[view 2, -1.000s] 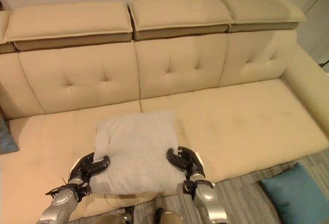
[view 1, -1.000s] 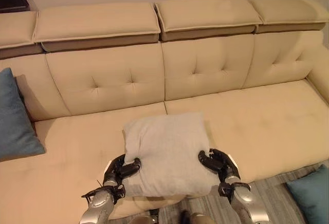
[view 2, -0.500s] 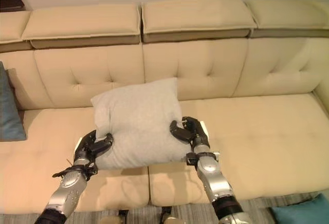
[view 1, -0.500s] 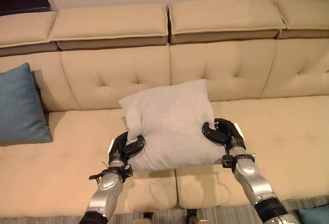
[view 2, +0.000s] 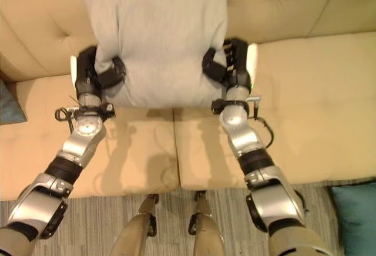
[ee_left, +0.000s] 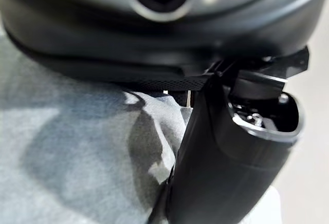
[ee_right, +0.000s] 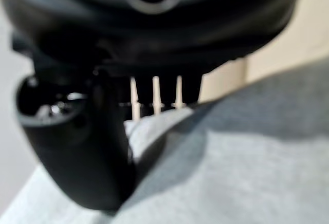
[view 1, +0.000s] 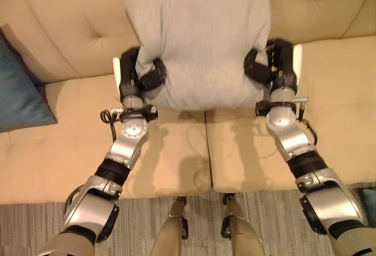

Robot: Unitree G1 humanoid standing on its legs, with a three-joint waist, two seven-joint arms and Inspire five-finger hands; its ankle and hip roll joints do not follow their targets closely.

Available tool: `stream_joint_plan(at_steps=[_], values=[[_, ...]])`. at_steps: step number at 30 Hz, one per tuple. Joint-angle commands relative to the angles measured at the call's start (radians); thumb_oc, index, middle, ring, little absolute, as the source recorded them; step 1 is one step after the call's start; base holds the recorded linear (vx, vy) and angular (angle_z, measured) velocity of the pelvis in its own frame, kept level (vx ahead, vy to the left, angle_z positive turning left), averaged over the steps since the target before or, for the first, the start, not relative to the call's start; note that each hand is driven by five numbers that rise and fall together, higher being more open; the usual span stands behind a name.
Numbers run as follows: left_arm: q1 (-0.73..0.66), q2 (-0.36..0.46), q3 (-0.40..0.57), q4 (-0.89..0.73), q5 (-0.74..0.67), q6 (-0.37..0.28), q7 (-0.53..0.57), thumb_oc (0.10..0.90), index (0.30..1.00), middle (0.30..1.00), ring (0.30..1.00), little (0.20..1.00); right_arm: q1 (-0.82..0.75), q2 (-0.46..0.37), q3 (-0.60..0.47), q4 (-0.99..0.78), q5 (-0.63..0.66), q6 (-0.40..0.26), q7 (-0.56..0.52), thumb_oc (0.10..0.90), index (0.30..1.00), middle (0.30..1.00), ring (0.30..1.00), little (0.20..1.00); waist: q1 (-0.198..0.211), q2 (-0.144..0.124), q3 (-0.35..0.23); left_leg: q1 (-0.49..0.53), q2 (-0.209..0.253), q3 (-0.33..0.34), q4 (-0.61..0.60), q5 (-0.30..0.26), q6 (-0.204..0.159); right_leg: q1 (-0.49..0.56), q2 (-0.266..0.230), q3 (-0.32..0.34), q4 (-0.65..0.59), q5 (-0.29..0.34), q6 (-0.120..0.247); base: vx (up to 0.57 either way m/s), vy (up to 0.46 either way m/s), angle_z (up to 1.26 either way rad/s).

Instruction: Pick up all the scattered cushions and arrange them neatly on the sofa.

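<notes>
While the left hand [view 1: 136, 73] squeezes the grey cushion [view 1: 197, 33] at its 8 o'clock corner, the right hand [view 1: 276, 65] squeezes it at 4 o'clock. Both hands curl tight around it. It is up against the sofa [view 1: 70, 27] back. A blue cushion [view 1: 20, 94] sits at 9 o'clock.

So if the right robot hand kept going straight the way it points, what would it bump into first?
Probably the sofa's backrest. The right robot hand grips the grey cushion and points toward it; depth is unclear.
</notes>
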Motion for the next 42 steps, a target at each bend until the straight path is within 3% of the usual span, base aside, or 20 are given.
stream_joint_plan(at_steps=[1,3,4,5,8,13,23,24,28,30,31,32,34,35,38,39,40,42], values=[[-0.325,0.063,-0.132,0.024,0.193,-0.146,0.077,0.4,0.3,0.3,0.3,0.3,-0.305,0.022,0.088,-0.047,-0.227,-0.161,-0.127,0.4,0.3,0.3,0.3,0.3,-0.002,-0.086,-0.103,-0.017,-0.012,-0.002,0.001,-0.07,-0.078,0.017,-0.043,0.007,0.005,-0.124,0.149,0.0,0.0,0.0],[-0.423,0.055,-0.17,0.149,0.173,-0.124,0.078,0.4,0.3,0.3,0.3,0.3,-0.397,0.006,0.139,0.075,-0.225,-0.131,-0.135,0.4,0.3,0.3,0.3,0.3,-0.002,-0.093,-0.102,-0.057,-0.014,-0.009,0.001,-0.06,-0.081,-0.025,-0.047,0.008,0.005,-0.115,0.152,0.0,0.022,0.13],[-0.465,0.058,-0.193,0.208,0.145,-0.118,0.056,0.664,0.695,0.695,0.695,0.695,-0.436,0.002,0.178,0.144,-0.187,-0.119,-0.105,0.533,0.5,0.5,0.5,0.5,-0.003,-0.096,-0.098,-0.067,-0.014,-0.011,0.001,-0.055,-0.082,-0.036,-0.049,0.01,0.005,-0.109,0.153,-0.03,0.01,0.37],[-0.509,0.056,-0.213,0.269,0.114,-0.112,0.036,0.8,0.9,0.9,0.9,0.9,-0.477,-0.004,0.211,0.207,-0.147,-0.111,-0.076,0.8,0.9,0.9,0.9,0.9,-0.004,-0.098,-0.094,-0.08,-0.014,-0.012,0.001,-0.05,-0.083,-0.049,-0.049,0.011,0.005,-0.104,0.154,-0.03,0.001,-0.11],[-0.589,0.031,-0.229,0.408,-0.095,-0.12,-0.056,0.8,0.9,0.9,0.9,0.9,-0.596,-0.035,0.338,0.449,0.044,-0.05,0.059,0.8,0.9,0.9,0.9,0.9,0.012,-0.111,-0.064,-0.121,-0.019,-0.024,0.001,-0.029,-0.087,-0.091,-0.047,0.012,0.005,-0.086,0.16,-0.06,-0.02,-0.19],[-0.479,0.05,-0.201,0.357,-0.126,-0.114,-0.098,0.8,0.9,0.9,0.9,0.9,-0.546,-0.069,0.334,0.413,0.086,-0.055,0.097,0.8,0.9,0.9,0.9,0.9,0.011,-0.125,-0.066,-0.129,-0.022,-0.032,0.001,-0.027,-0.089,-0.1,-0.045,0.012,0.005,-0.086,0.158,0.0,-0.016,0.04],[-0.242,0.136,-0.114,0.268,-0.108,-0.101,-0.142,0.8,0.9,0.9,0.9,0.9,-0.392,-0.136,0.254,0.312,0.092,-0.07,0.124,0.8,0.9,0.9,0.9,0.9,0.016,-0.128,-0.079,-0.106,-0.022,-0.032,0.001,-0.033,-0.092,-0.078,-0.046,0.012,0.005,-0.092,0.153,0.0,-0.007,0.0],[-0.175,0.182,-0.055,0.267,-0.136,-0.103,-0.162,0.8,0.9,0.9,0.9,0.9,-0.314,-0.174,0.198,0.274,0.113,-0.08,0.138,0.8,0.9,0.9,0.9,0.9,0.018,-0.128,-0.089,-0.097,-0.02,-0.03,0.001,-0.035,-0.094,-0.067,-0.046,0.011,0.005,-0.095,0.152,0.01,-0.033,0.0],[-0.058,0.278,0.03,0.253,-0.146,-0.095,-0.217,0.8,0.9,0.9,0.9,0.9,-0.153,-0.225,0.103,0.202,0.134,-0.096,0.175,0.8,0.9,0.9,0.9,0.9,0.014,-0.125,-0.113,-0.06,-0.016,-0.025,0.001,-0.043,-0.096,-0.03,-0.042,0.005,0.005,-0.105,0.15,0.03,-0.059,0.03],[0.022,0.283,0.072,0.222,-0.149,-0.094,-0.227,0.8,0.9,0.9,0.9,0.9,-0.067,-0.227,0.05,0.157,0.145,-0.1,0.193,0.8,0.9,0.9,0.9,0.9,0.012,-0.124,-0.123,-0.037,-0.013,-0.023,0.001,-0.049,-0.095,0.0,-0.041,0.001,0.005,-0.114,0.148,0.05,-0.057,0.05],[0.151,0.283,0.138,0.175,-0.133,-0.091,-0.249,0.8,0.9,0.9,0.9,0.9,0.062,-0.22,-0.021,0.11,0.151,-0.11,0.223,0.8,0.9,0.9,0.9,0.9,0.012,-0.121,-0.134,-0.001,-0.007,-0.02,0.001,-0.057,-0.094,0.038,-0.039,-0.003,0.005,-0.125,0.143,0.05,-0.037,0.02],[0.155,0.283,0.138,0.172,-0.132,-0.09,-0.249,0.8,0.9,0.9,0.9,0.9,0.066,-0.219,-0.022,0.107,0.15,-0.108,0.223,0.8,0.9,0.9,0.9,0.9,0.012,-0.122,-0.135,0.001,-0.007,-0.02,0.001,-0.057,-0.094,0.04,-0.039,-0.003,0.005,-0.125,0.143,0.08,-0.043,0.02],[0.232,0.279,0.164,0.135,-0.113,-0.089,-0.262,0.8,0.9,0.9,0.9,0.9,0.135,-0.213,-0.051,0.075,0.145,-0.113,0.24,0.8,0.9,0.9,0.9,0.9,0.012,-0.12,-0.139,0.025,-0.004,-0.015,0.001,-0.062,-0.093,0.065,-0.038,-0.003,0.005,-0.131,0.142,0.06,-0.022,0.06],[0.384,0.253,0.208,0.064,-0.078,-0.082,-0.289,0.8,0.9,0.9,0.9,0.9,0.289,-0.199,-0.103,0.02,0.114,-0.114,0.276,0.8,0.9,0.9,0.9,0.9,0.014,-0.117,-0.15,0.073,0.003,-0.01,0.001,-0.071,-0.092,0.118,-0.036,-0.009,0.005,-0.145,0.139,0.1,-0.055,0.05],[0.587,0.191,0.277,0.01,-0.026,-0.071,-0.329,0.8,0.9,0.9,0.9,0.9,0.496,-0.177,-0.167,-0.028,0.045,-0.116,0.325,0.8,0.9,0.9,0.9,0.9,0.017,-0.11,-0.159,0.15,0.013,-0.002,0.001,-0.081,-0.092,0.204,-0.038,-0.021,0.005,-0.173,0.136,0.11,-0.055,-0.01],[0.588,0.191,0.277,0.009,-0.026,-0.07,-0.329,0.8,0.9,0.9,0.9,0.9,0.498,-0.177,-0.168,-0.029,0.045,-0.115,0.325,0.8,0.9,0.9,0.9,0.9,0.016,-0.11,-0.16,0.148,0.012,-0.003,0.001,-0.077,-0.091,0.202,-0.039,-0.022,0.005,-0.17,0.136,0.13,-0.074,0.13],[0.736,0.148,0.321,0.033,0.057,-0.039,-0.369,0.8,0.9,0.9,0.9,0.9,0.661,-0.171,-0.215,-0.031,-0.069,-0.099,0.363,0.8,0.9,0.9,0.9,0.9,0.018,-0.101,-0.158,0.23,0.018,0.01,0.001,-0.088,-0.089,0.286,-0.035,-0.038,0.005,-0.199,0.132,0.12,-0.064,0.13],[0.764,0.132,0.325,0.064,0.065,-0.03,-0.382,0.8,0.9,0.9,0.9,0.9,0.697,-0.156,-0.226,-0.019,-0.079,-0.096,0.369,0.8,0.9,0.9,0.9,0.9,0.017,-0.099,-0.159,0.255,0.02,0.011,0.001,-0.087,-0.089,0.312,-0.035,-0.043,0.005,-0.202,0.13,0.08,-0.047,0.08]])
